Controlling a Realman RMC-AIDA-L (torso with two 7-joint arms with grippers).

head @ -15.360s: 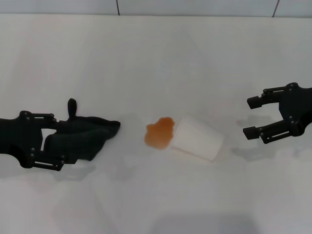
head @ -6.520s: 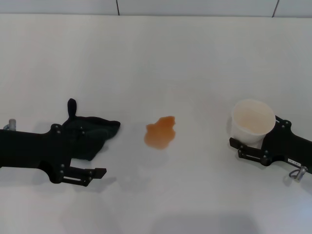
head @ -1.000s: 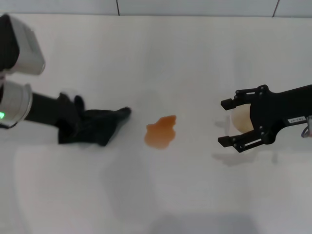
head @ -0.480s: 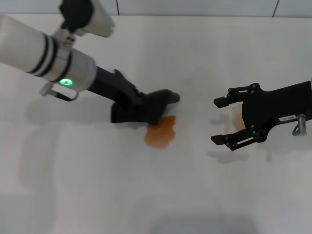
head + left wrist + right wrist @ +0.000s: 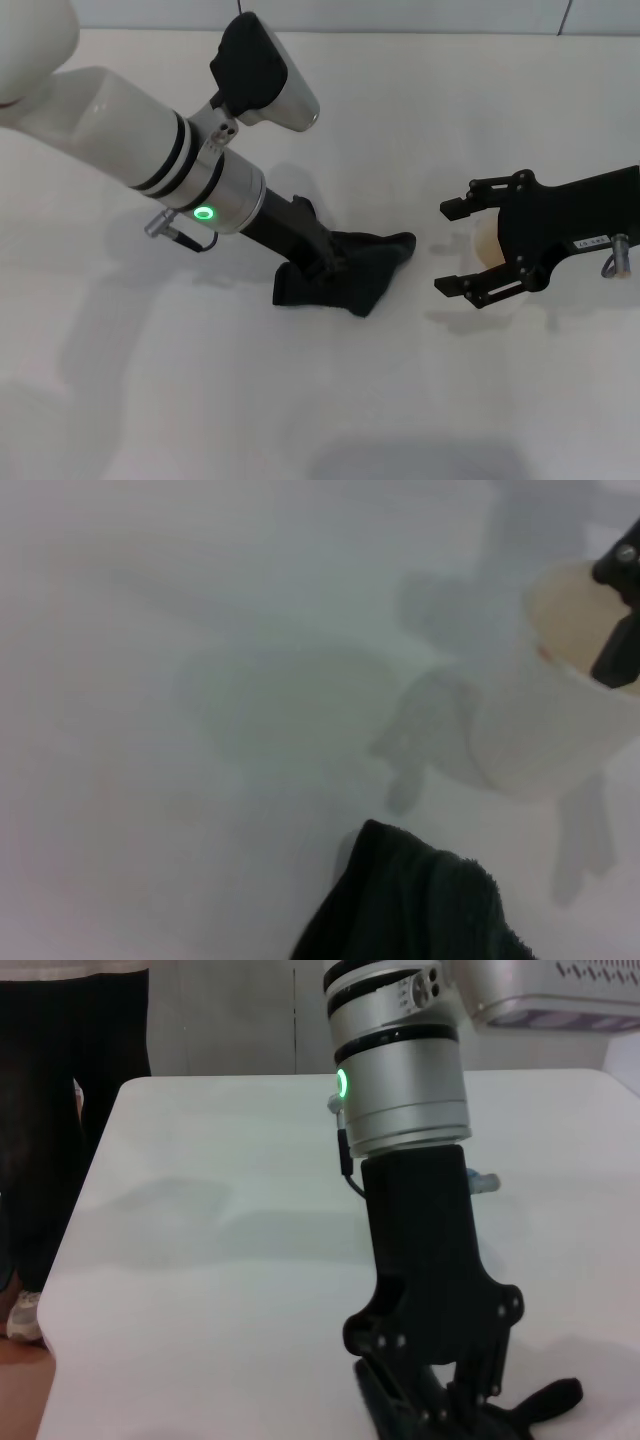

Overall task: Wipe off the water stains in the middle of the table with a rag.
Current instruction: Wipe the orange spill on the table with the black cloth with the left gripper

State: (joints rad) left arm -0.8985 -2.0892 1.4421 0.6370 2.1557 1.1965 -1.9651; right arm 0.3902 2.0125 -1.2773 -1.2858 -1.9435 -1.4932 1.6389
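Here, from largest to smallest:
Tabletop [image 5: 300, 400]: a wide, plain white surface is filling the head view and carrying everything else.
Left arm [image 5: 130, 140]: a thick white and silver arm with a glowing green ring is reaching in from the left side and angling down toward the middle of the tabletop.
Left gripper [image 5: 322, 262]: its black jaws are pinching the rag and pressing it down onto the tabletop; the right wrist view is showing them closed into the cloth.
Right gripper [image 5: 462, 247]: it is hovering at the right side, well apart from the rag, with its jaws spread wide on either side of the cup and not touching it.
Rag [image 5: 345, 275]: a black soft cloth is lying bunched in the middle of the tabletop under the left gripper, one pointed corner sticking out toward the cup.
Cup [image 5: 486, 243]: a white cup is standing upright between the right gripper's open jaws; the left wrist view is showing it near the rag's edge.
Water stains: the rag is covering the middle spot, so no orange-brown liquid is showing.
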